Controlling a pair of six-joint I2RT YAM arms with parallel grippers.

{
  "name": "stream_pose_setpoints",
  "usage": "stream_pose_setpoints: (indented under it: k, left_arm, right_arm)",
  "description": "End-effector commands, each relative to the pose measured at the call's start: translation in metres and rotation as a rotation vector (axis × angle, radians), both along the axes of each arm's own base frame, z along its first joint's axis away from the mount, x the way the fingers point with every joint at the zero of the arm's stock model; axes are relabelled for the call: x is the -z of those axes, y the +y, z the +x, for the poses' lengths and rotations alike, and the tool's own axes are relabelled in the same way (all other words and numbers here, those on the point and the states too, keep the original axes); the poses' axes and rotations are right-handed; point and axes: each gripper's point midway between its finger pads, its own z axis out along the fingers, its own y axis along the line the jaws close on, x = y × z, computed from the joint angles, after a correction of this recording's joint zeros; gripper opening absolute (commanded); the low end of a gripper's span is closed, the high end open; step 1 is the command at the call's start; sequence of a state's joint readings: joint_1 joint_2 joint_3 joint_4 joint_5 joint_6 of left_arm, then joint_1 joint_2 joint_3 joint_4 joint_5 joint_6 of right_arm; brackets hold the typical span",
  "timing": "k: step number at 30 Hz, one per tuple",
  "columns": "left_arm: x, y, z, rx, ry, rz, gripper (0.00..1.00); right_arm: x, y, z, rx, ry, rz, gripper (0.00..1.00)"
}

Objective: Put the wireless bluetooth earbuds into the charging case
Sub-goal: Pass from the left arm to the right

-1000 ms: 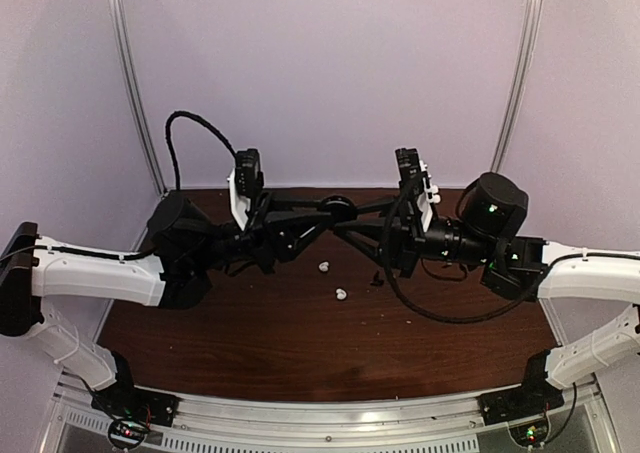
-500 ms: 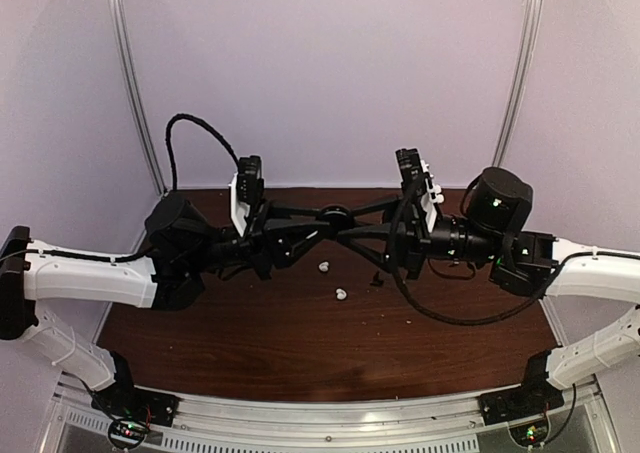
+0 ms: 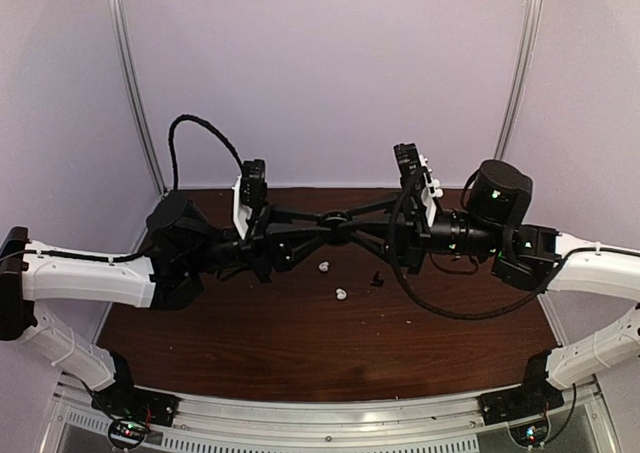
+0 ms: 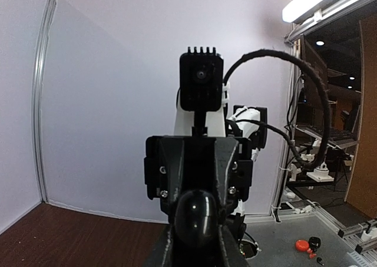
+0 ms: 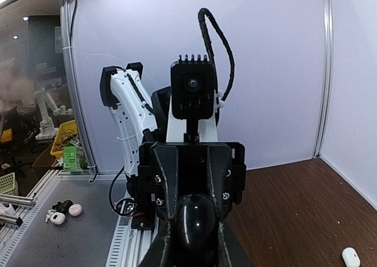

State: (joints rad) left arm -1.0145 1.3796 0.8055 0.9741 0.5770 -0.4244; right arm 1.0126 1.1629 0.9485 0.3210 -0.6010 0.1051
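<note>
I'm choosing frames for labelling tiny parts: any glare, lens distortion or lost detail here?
Top external: even light, faint sheen on the table, white earbuds sharp. Left wrist: strip light blown out, wall rail bowed by the wide lens, black round case nearly featureless. Right wrist: room at left dim and blurred.

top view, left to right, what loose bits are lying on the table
far white bud → near white bud → black piece

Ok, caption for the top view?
Both jaws grip the black case mid-air; two white earbuds lie on the table below.
</note>
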Motion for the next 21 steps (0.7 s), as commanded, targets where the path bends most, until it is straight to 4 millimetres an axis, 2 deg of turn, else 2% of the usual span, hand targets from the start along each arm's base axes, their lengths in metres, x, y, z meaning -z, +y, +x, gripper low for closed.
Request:
stream_pose_setpoints:
  k: [1,6,9,14,21]
  left_arm:
    - [0.001,0.003,-0.003,-0.008,-0.030,0.021,0.21]
    - [0.015,0.002,-0.006,-0.010,-0.049,0.120,0.46]
    - [0.028,0.001,-0.005,-0.027,-0.073,0.213,0.53]
    - [0.041,0.000,-0.001,-0.052,-0.095,0.309,0.52]
    - [0.040,-0.009,-0.003,-0.004,-0.109,0.321,0.44]
  right_arm:
    - [-0.006,0.003,-0.003,-0.025,-0.011,-0.021,0.17]
    - [-0.006,0.001,-0.002,-0.018,-0.011,-0.050,0.15]
    - [-0.002,0.000,-0.002,-0.015,-0.006,-0.079,0.14]
    - [0.009,0.003,-0.002,-0.031,0.021,-0.122,0.13]
    - [0.016,0.011,-0.004,-0.067,0.054,-0.137,0.13]
